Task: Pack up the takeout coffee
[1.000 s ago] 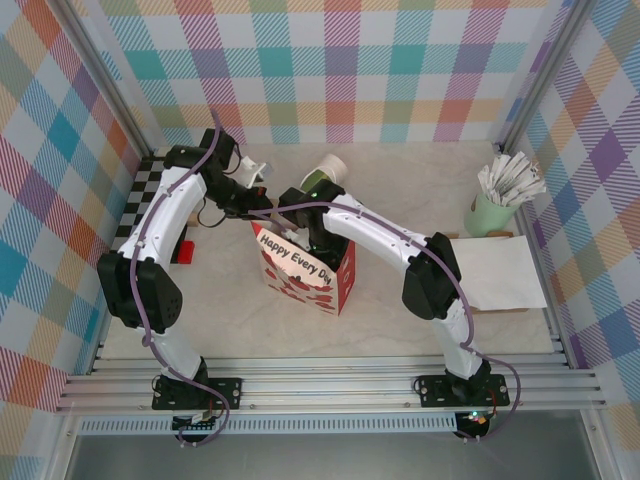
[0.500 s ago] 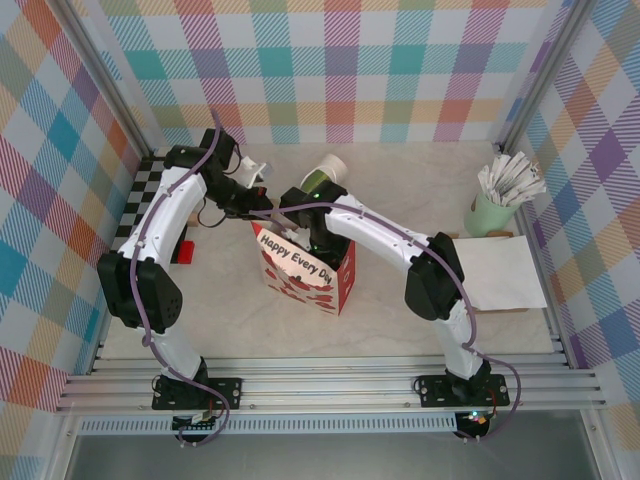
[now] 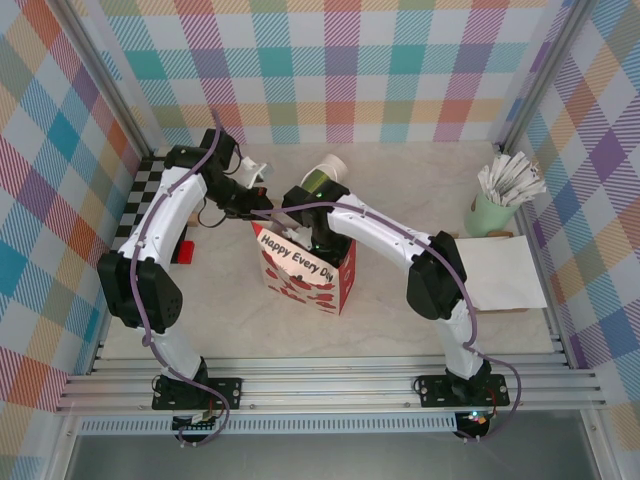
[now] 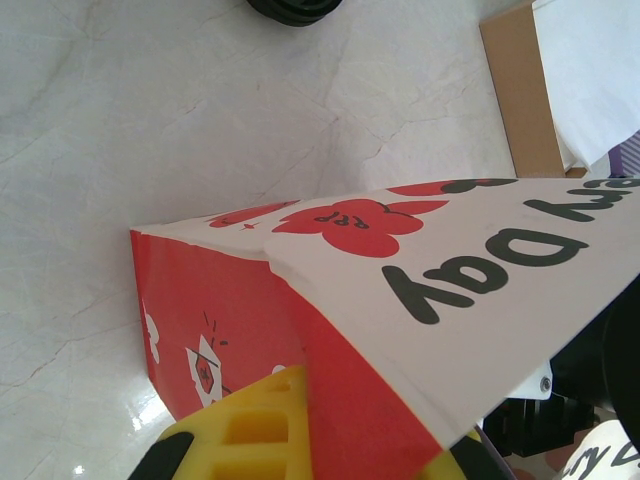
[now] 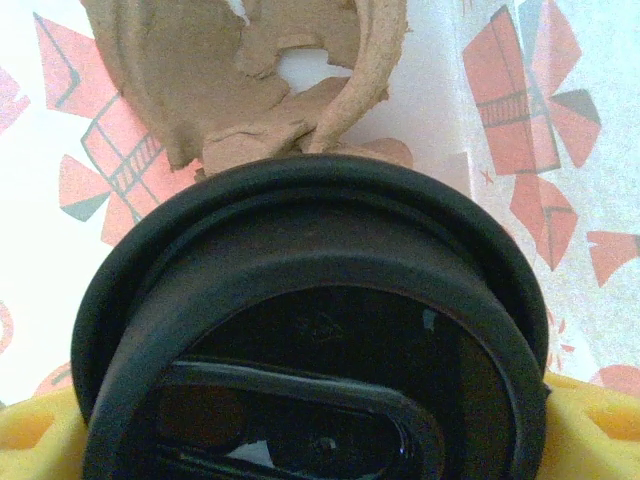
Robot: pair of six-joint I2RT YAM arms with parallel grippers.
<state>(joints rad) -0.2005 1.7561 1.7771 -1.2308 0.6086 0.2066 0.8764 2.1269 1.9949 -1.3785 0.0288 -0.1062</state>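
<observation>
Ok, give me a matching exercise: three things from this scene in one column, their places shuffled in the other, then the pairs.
Things: 1 gift bag; 2 takeout coffee; 3 mint cup of packets.
Places: A far right of the table; B between the right gripper's jaws; C mid-table, edge pinched in the left gripper's jaws.
Pairs: 1-C; 2-B; 3-A.

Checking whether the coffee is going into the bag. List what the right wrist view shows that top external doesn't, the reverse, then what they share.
Right wrist: the takeout coffee, black lid up close, between yellow fingers of the right gripper, near a brown paper patch. Top external: left arm and right arm meeting mid-table, the lidless cup stack behind them, the packet holder at right. Shared: the gift bag, its red-printed wall.
</observation>
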